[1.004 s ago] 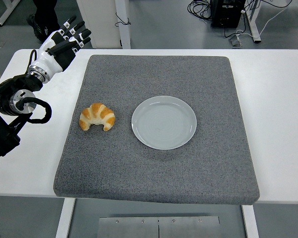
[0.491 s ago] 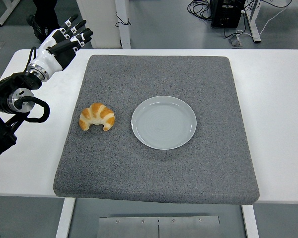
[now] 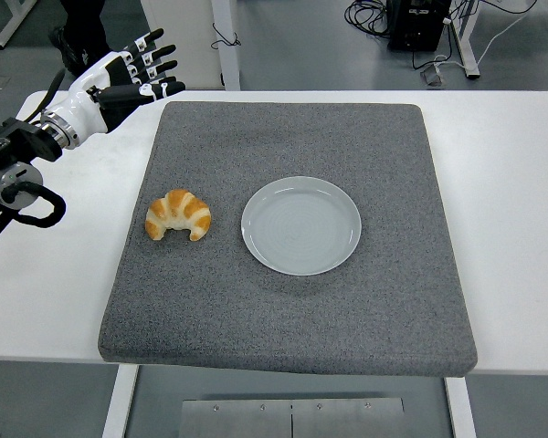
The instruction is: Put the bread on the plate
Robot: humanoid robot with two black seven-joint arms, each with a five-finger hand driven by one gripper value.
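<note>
Hand: black-and-white five-fingered left hand (image 3: pixel 128 75) at far left table corner, fingers spread, empty, well apart from bread. Golden-brown crescent croissant (image 3: pixel 178 215) lies on grey textured mat (image 3: pixel 283 301), just left of round pale-grey ceramic plate (image 3: pixel 301 224), not touching it. Plate bare. Right arm out of view. Judgement: task barely begun; reach, grasp, lift, transfer all remain.

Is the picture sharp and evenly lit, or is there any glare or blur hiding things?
Head view: sharp throughout, with soft even light; the croissant and plate cast only faint shadows on the grey mat. No strong glare on the white table. The left hand looks crisp, not blurred.
</note>
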